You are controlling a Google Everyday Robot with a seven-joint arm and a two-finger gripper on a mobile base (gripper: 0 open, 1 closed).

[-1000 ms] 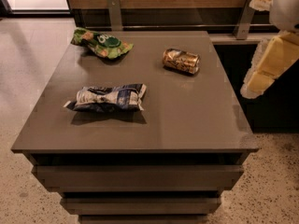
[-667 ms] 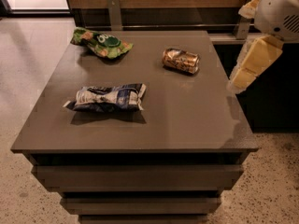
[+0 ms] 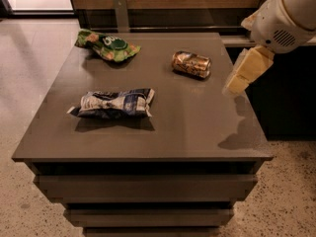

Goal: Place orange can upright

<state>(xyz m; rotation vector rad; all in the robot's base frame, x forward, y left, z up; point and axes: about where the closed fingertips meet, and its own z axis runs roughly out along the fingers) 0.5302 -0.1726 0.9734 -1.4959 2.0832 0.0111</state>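
The orange can point(image 3: 191, 64) lies on its side on the grey table point(image 3: 197, 127), at the back right, its long axis running left to right. My gripper point(image 3: 237, 84) hangs from the white arm point(image 3: 289, 16) above the table's right edge. It is to the right of the can and a little nearer the front, apart from it and holding nothing.
A green snack bag point(image 3: 106, 45) lies at the back left of the table. A blue-and-white snack bag point(image 3: 114, 103) lies left of the middle. A wooden wall with a metal post point(image 3: 120, 11) runs behind the table. Speckled floor surrounds it.
The arm has moved left, from beyond the table's right side to above its right edge, closer to the can. The can and the bags have not moved.
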